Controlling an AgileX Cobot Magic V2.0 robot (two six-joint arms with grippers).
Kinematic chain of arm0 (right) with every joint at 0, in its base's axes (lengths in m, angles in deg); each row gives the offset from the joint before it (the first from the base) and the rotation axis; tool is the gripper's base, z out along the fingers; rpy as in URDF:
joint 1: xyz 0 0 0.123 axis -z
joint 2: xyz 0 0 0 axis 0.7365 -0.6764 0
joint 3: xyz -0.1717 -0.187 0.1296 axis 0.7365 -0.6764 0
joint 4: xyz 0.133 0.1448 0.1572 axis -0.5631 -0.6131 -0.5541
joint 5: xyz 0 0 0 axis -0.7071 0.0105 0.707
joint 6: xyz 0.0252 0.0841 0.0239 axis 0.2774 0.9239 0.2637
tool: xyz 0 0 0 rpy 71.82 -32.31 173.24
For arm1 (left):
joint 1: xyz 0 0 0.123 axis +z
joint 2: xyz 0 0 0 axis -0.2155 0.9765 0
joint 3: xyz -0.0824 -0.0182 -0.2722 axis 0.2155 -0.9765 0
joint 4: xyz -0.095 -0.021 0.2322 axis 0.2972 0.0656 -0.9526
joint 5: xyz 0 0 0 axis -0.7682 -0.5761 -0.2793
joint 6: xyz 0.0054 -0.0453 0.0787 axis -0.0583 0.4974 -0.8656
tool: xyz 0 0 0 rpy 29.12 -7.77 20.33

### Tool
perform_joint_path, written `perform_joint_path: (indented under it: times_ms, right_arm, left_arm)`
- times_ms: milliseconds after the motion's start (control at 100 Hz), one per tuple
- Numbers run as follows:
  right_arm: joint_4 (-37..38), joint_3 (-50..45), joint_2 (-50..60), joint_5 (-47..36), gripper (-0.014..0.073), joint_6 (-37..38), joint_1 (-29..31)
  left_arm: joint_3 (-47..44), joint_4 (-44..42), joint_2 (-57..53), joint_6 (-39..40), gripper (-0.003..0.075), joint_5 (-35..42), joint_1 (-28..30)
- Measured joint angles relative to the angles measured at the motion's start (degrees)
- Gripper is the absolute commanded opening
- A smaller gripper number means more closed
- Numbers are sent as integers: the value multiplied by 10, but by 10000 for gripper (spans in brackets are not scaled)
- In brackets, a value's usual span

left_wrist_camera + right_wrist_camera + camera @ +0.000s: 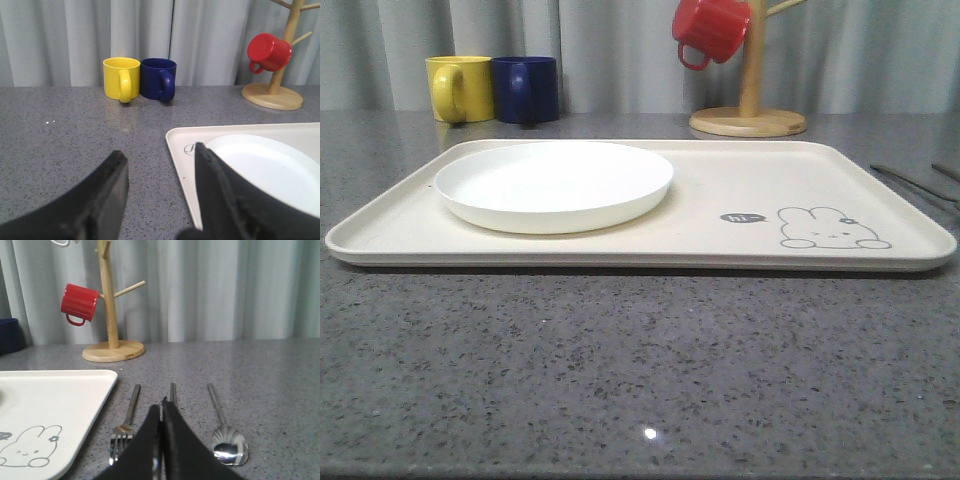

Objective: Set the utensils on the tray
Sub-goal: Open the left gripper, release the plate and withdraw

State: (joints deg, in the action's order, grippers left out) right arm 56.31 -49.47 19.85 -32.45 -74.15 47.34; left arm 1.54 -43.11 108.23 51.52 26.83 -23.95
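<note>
The white plate (553, 184) already sits on the left half of the cream tray (740, 180), so the metal pieces are what remain. They lie on the grey tabletop (280, 380) just beside the tray's right edge — the fork (125, 427) nearest it, the chopsticks (172, 391) in the middle, the spoon (226, 435) farthest out. The right tool (161, 440) hovers over the chopsticks with its fingers pressed together and nothing visibly between them. The left tool (160, 195) is about half open and empty by the tray's left corner. These utensils look thin, stiff, light and slick, lying flat — I judge a pinch across the handle's middle safest, since smooth metal could slide or pivot.
</note>
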Motion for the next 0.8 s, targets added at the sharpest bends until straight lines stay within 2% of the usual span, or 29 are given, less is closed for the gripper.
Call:
perform_joint_path:
  times_ms: [190, 370, 490, 640, 800]
  right_arm:
    - [0, 0, 0, -1, -68, 0, 0]
    - [0, 0, 0, -7, -68, 0, 0]
    - [-2, 34, 0, 28, -68, 0, 0]
    - [-6, 137, -16, 136, -68, 0, 0]
    - [-11, 263, -101, 281, -68, 0, 0]
  left_arm:
    - [0, 0, 0, 0, -16, 1, 0]
    - [0, 0, 0, 0, -18, 1, 0]
    - [0, 0, 0, 0, -18, 1, 0]
    - [0, 0, 0, 0, -18, 2, 0]
    - [0, 0, 0, 0, -18, 2, 0]
